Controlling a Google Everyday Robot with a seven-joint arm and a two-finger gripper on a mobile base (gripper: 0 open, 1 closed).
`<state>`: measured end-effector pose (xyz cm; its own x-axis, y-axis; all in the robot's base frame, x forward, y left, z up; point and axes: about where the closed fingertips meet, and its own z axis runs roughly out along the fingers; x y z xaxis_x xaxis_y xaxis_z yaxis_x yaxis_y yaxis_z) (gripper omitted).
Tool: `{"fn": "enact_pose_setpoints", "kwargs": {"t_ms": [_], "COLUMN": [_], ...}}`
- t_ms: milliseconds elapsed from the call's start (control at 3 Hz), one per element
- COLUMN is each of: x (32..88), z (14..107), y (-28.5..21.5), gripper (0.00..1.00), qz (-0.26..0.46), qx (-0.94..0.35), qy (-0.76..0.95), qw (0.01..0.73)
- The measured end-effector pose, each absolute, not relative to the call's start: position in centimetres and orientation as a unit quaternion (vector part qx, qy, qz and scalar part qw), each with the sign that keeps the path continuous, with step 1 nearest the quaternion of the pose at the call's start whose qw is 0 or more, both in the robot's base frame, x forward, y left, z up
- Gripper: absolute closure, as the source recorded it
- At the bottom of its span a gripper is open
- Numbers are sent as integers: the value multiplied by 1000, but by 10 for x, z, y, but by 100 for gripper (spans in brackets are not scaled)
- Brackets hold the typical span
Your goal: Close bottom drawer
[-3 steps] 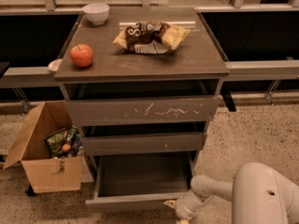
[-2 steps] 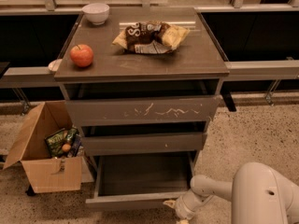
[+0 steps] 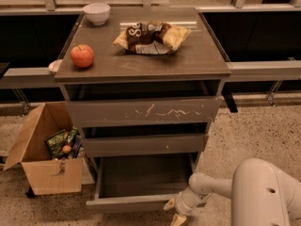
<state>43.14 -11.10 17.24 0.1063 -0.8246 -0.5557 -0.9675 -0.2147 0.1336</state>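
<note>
Gripper (image 3: 175, 212) just off front right corner of open bottom drawer (image 3: 131, 203)

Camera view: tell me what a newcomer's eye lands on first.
The bottom drawer stands pulled far out of the grey cabinet, with the gripper beside its front right corner. On top lie a red apple at left and a crumpled chip bag at centre.

Dim warm light; jaws bottom right

Tabletop (image 3: 193, 60): 1 apple (image 3: 82, 56) near left, 1 bowl (image 3: 96, 13) far left, 1 snack bag (image 3: 151, 36) centre. Tool (image 3: 174, 212) low, near right.
</note>
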Motion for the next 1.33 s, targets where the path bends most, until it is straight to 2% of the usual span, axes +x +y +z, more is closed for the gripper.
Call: {"fn": "enact_pose_setpoints", "kwargs": {"t_ms": [333,667,1000,1333], "x": [468,483,508,516], "z": [175,171,160,146], "y": [-115,-118,-125,-124], "gripper": [65,88,100,100], "qz": [215,196,176,177], "qx": [-742,-742,-732,-718], "qy": [614,617,631,642], "qw": [160,171,187,200]}}
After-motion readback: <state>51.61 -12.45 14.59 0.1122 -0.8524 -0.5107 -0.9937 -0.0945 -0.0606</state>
